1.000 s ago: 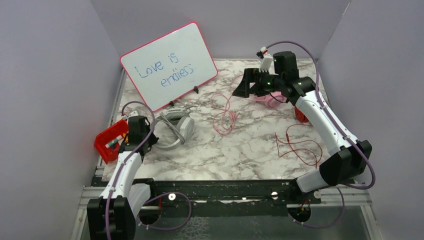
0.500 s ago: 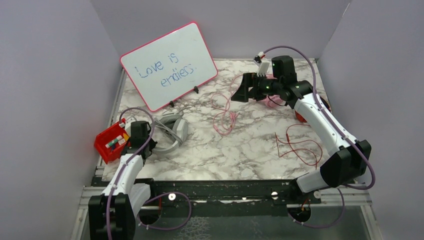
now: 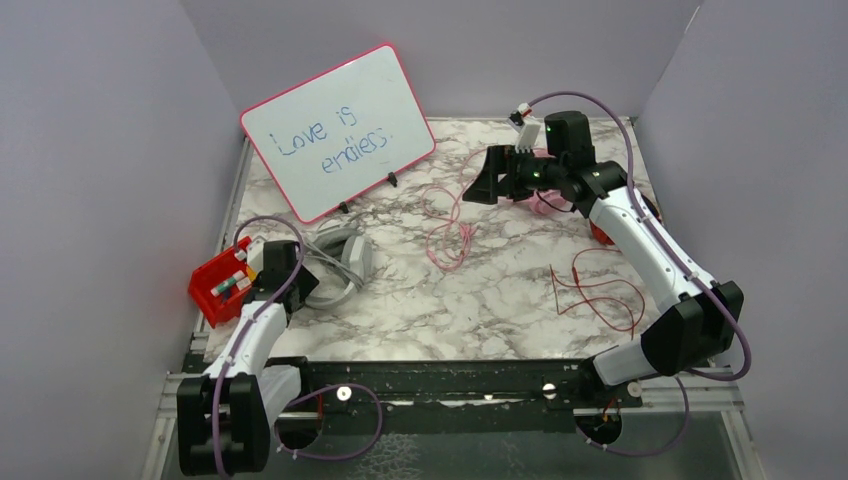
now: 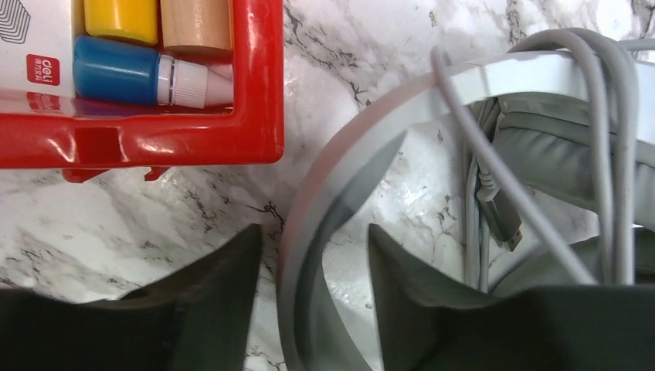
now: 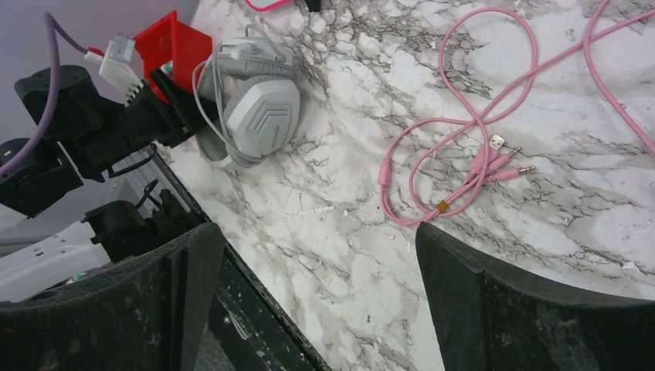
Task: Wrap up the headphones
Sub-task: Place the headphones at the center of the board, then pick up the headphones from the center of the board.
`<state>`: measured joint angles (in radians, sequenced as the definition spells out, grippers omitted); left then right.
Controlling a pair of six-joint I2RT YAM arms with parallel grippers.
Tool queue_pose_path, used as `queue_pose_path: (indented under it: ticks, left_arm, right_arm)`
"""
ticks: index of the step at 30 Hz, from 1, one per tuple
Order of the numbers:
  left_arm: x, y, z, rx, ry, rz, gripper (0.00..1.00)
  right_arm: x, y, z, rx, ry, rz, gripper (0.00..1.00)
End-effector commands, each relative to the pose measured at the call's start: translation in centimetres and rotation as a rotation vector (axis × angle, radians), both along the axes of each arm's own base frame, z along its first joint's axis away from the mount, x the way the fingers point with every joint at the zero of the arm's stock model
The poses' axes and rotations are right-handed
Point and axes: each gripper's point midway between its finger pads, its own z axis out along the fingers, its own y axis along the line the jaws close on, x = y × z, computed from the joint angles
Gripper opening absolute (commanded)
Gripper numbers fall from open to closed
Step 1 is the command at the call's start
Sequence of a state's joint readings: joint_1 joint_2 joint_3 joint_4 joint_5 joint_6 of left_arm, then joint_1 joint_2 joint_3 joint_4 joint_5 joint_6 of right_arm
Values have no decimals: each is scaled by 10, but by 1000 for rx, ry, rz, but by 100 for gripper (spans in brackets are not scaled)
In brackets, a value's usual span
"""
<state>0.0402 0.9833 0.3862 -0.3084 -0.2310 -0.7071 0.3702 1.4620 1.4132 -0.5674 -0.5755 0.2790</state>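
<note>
While whiteboard [image 3: 338, 130] reads "Love is endless", left jaws straddle grey headphones [image 4: 371, 112] (parted); right jaws wide.

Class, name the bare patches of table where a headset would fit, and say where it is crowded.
Free: the near middle of the table, bordered by grey headphones, pink cable and red cable. Crowded: the left edge, red bin beside headphones and left gripper.

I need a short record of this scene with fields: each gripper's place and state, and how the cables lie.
left gripper: open, fingers either side of the headband of the grey-white over-ear headphones
grey cable: draped over that headband
right gripper: open, empty, above the marble table
thin pink cable: loose loops on the table, unwrapped
red plastic tray: beside the headphones
</note>
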Motion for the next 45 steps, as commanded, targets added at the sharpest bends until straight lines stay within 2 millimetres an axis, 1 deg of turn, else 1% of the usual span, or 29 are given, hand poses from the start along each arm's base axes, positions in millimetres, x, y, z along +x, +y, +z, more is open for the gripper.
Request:
queue_pose_path:
  ticks: [1,3,4,8,9,11,13,16,18,19,20,21,23,24,26,27,28,30,32,33,35,36,37,38,39,40,41,43,45]
  left_arm:
    - [5,1,12,-25,-27,44,60]
    - [4,0,16,-35,-30,51,66]
    - [4,-2,18,-48,-34,55,74]
    - [-5,-6,28,-96,-16,106,83]
    - [-7,-7,32,-106,-16,116,89]
    - [-10,-9,40,-133,-16,136,98]
    - [-19,-12,45,-160,11,161,98]
    - [-35,-17,52,-196,47,193,98]
    - [-42,-17,64,-207,14,207,98]
    - [-44,-16,73,-205,-14,214,98]
    - [-46,-14,84,-202,-49,221,98]
    - [-47,-11,98,-186,-93,215,98]
    - [-46,-2,137,-119,-207,183,98]
    - [-45,3,160,-75,-270,162,98]
    - [-37,11,215,49,-411,66,98]
    - [-32,13,244,120,-480,5,98]
    - [-24,10,269,182,-548,-77,98]
    - [-7,-8,308,274,-684,-260,98]
    - [10,-39,332,309,-783,-444,98]
    - [20,-53,339,314,-810,-522,98]
    - [46,-83,339,294,-795,-687,98]
    - [57,-98,345,266,-795,-768,98]
    - [68,-113,341,226,-773,-844,98]
    - [75,-128,337,175,-762,-921,98]
    - [79,-142,334,140,-762,-984,98]
    - [81,-154,333,129,-766,-1026,98]
    - [81,-166,332,134,-771,-1060,98]
    - [75,-186,328,133,-778,-1118,98]
    - [68,-200,322,112,-770,-1156,98]
  right_arm:
    - [-4,2,18,25,-53,26,100]
    - [-4,1,18,21,-59,21,100]
    - [-3,0,18,18,-61,16,100]
    - [-2,-3,19,5,-66,3,100]
    - [-2,-3,18,2,-63,0,100]
    - [-3,-3,16,2,-55,-4,100]
    - [-3,-3,11,3,-38,-12,100]
    - [1,-8,-6,-10,8,-79,100]
    - [4,-13,-15,-24,32,-136,100]
    - [7,-18,-20,-39,43,-173,100]
    - [9,-22,-25,-53,58,-205,100]
    - [14,-30,-31,-94,62,-259,100]
    - [21,-43,-41,-147,77,-324,100]
    - [25,-49,-46,-154,95,-352,100]
    - [37,-72,-55,-152,131,-424,100]
    - [44,-84,-59,-153,136,-465,100]
    - [50,-97,-63,-159,138,-512,100]
    - [65,-121,-70,-169,138,-601,100]
    - [78,-141,-80,-159,174,-680,100]
    - [85,-151,-83,-150,192,-721,100]
    - [104,-173,-90,-151,220,-824,100]
    - [113,-185,-93,-171,245,-889,100]
    - [120,-195,-98,-197,282,-955,100]
    - [127,-206,-102,-232,305,-1018,100]
    - [134,-211,-116,-261,345,-1058,100]
    - [138,-216,-125,-268,395,-1104,100]
    - [133,-222,-134,-291,474,-1150,100]
    - [133,-230,-148,-282,569,-1260,100]
    - [135,-232,-158,-268,604,-1306,100]
